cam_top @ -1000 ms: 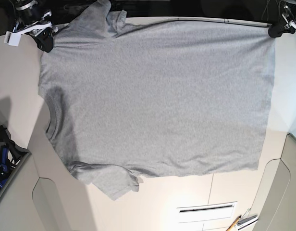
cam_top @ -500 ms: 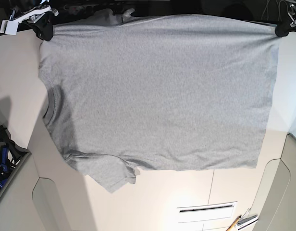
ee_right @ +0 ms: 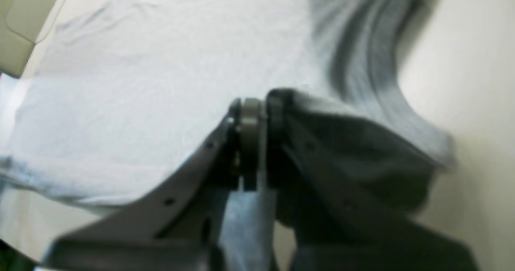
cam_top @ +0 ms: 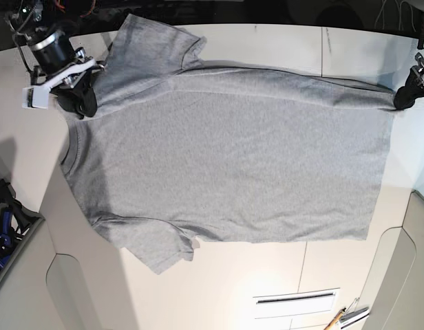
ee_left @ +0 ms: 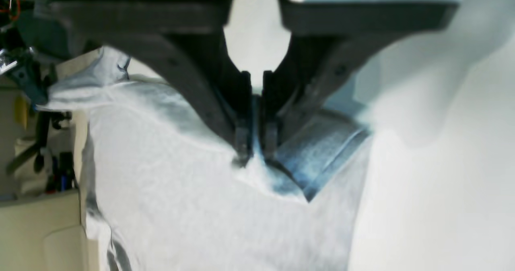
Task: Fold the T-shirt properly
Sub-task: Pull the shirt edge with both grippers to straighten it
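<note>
The heather-grey T-shirt lies spread on the white table, plain side up, collar toward the left and hem toward the right. My right gripper is shut on the far shoulder beside the collar; the right wrist view shows its jaws pinching bunched T-shirt cloth. My left gripper is shut on the far hem corner. In the left wrist view, its fingertips clamp a fold of the T-shirt. The far sleeve hangs from the lifted far edge at the top, and the near sleeve points toward the front.
The table has rounded cut-out panels at the front left and right. A slot and a pen with a clip lie near the front edge. Black and blue gear sits at the left edge.
Both grippers have moved toward the near side with the shirt's far edge. The far sleeve, bunched at the back before, now hangs more spread out.
</note>
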Available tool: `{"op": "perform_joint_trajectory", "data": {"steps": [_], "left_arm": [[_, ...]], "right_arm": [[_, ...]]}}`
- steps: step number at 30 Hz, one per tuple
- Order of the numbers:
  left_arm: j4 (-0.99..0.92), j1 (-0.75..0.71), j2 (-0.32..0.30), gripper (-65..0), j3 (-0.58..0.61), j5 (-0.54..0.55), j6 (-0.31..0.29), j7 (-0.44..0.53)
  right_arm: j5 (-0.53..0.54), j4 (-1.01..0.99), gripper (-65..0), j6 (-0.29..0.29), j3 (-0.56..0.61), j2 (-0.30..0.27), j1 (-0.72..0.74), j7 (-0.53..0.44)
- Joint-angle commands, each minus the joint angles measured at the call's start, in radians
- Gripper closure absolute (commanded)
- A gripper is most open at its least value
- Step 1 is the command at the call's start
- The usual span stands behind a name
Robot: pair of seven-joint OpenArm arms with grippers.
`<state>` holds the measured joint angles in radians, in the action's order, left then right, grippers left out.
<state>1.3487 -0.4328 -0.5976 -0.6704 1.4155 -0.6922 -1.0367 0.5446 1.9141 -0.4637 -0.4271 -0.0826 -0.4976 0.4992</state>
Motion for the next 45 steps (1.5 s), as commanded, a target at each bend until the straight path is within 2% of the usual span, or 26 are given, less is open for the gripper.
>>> {"op": "perform_joint_trajectory", "data": {"steps": [1, 6, 11, 20, 24, 34, 35, 36, 37, 38, 39, 40, 45], "left_arm": [[0.013, 0.025, -0.023, 0.0, 0.005, -0.001, -0.006, 0.032], [0.013, 0.098, -0.024, 0.0, 0.029, -0.122, -0.006, 0.111], [0.013, 0.138, -0.029, 0.0, 0.029, -0.192, -0.006, 0.151], [0.013, 0.142, -0.029, 0.0, 0.029, -0.344, -0.006, 0.239], [0.013, 0.142, -0.029, 0.0, 0.029, -0.359, -0.006, 0.249], [0.013, 0.142, -0.029, 0.0, 0.030, -0.357, -0.006, 0.251], [0.013, 0.142, -0.029, -1.6, 0.030, -0.357, -0.006, 0.251], [0.013, 0.142, -0.029, -9.3, 0.030, -0.355, -0.006, 0.251], [0.013, 0.142, -0.029, -16.7, 0.030, -0.354, -0.006, 0.251], [0.013, 0.142, -0.029, -22.2, 0.030, -0.355, -0.006, 0.251], [0.013, 0.142, -0.029, -25.2, 0.030, -0.355, -0.006, 0.251], [0.013, 0.142, -0.032, -25.7, 0.030, -0.355, -0.006, 0.251], [0.013, 0.142, -0.035, -25.6, 0.029, -0.354, -0.006, 0.252]], "right_arm": [[-0.007, 0.001, 0.0, -0.003, 0.008, -0.006, 0.028, -0.028], [-0.061, -0.105, 0.0, 0.010, 0.026, -0.006, 0.152, -0.033], [-0.078, -0.227, 0.0, 0.034, 0.026, -0.006, 0.250, -0.044], [-0.087, -0.298, 0.0, 0.034, 0.026, -0.006, 0.328, -0.078], [-0.121, -0.298, 0.0, 0.034, 0.026, -0.006, 0.353, -0.081], [-0.120, -0.298, 0.0, 0.033, 0.026, -0.006, 0.356, -0.080], [-0.118, -0.298, 0.0, 0.033, 0.026, -0.006, 0.356, -0.080], [-0.119, -0.298, -4.4, 0.033, 0.026, -0.006, 0.356, -0.080], [-0.119, -0.298, -14.2, 0.033, 0.026, -0.006, 0.356, -0.080], [-0.119, -0.298, -23.0, 0.033, 0.026, -0.006, 0.356, -0.080], [-0.118, -0.298, -29.2, 0.033, 0.026, -0.006, 0.356, -0.080], [-0.118, -0.296, -32.1, 0.033, 0.025, -0.006, 0.356, -0.080], [-0.088, -0.265, -32.3, 0.033, -0.006, -0.006, 0.356, -0.069]]}}
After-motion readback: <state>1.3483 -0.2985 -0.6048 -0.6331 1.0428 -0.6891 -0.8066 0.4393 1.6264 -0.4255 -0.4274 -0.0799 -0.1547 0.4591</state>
